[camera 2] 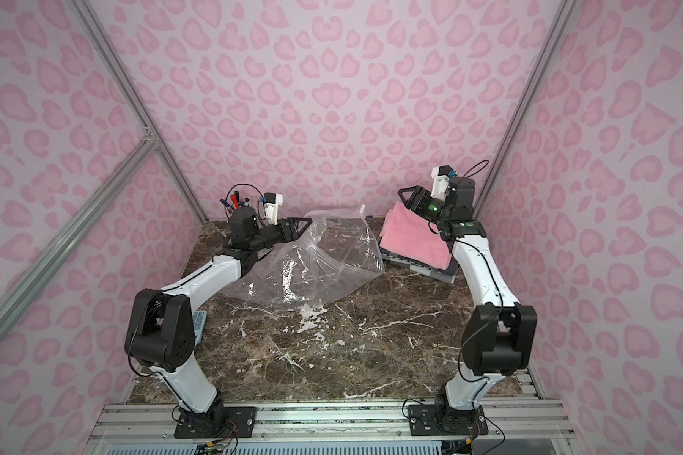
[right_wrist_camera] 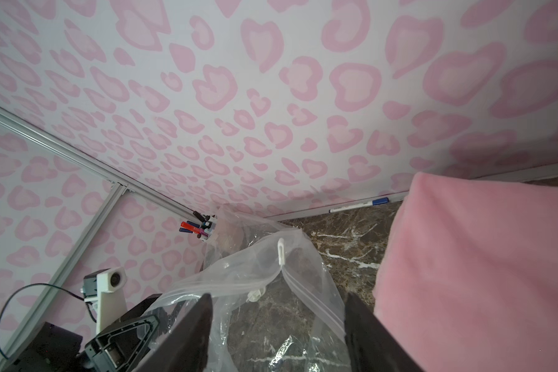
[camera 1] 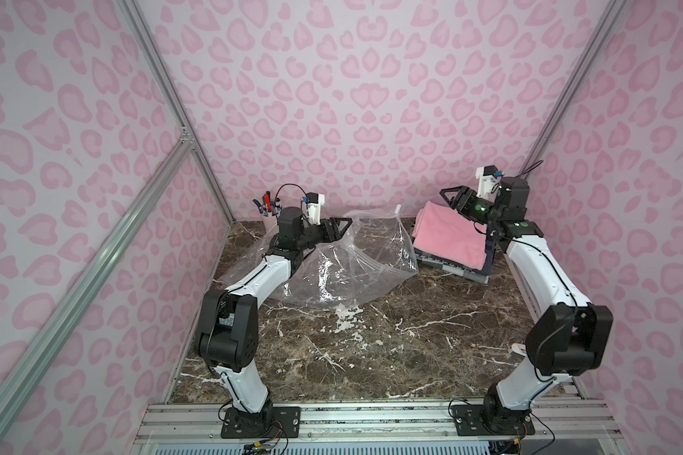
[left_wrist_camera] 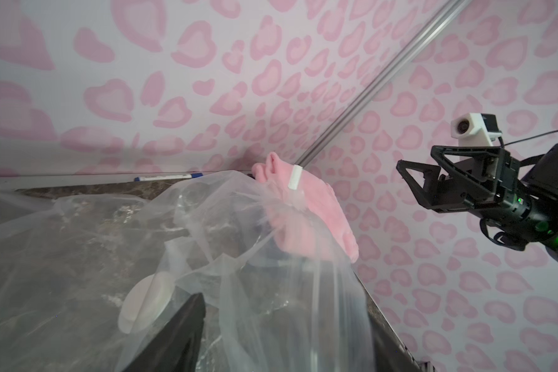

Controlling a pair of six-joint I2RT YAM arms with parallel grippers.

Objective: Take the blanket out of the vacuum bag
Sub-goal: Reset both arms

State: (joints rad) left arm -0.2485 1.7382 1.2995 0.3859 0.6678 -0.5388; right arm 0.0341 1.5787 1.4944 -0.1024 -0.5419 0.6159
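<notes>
Pink blanket [camera 1: 446, 236] lies folded right of centre in both top views, just beside the bag [camera 1: 351, 272], not in it. The clear bag sits empty in the middle. The left gripper [camera 1: 342, 230] is open at the bag's edge. The right gripper [camera 1: 448, 199] hovers open above the blanket. Nothing seems to need holding.

Pink leopard-spot walls [camera 1: 332, 98] enclose the cell, joined by aluminium struts [camera 1: 166, 90]. Brown white-veined marble tabletop [camera 1: 371, 346] spreads below the left gripper [camera 1: 344, 227]
</notes>
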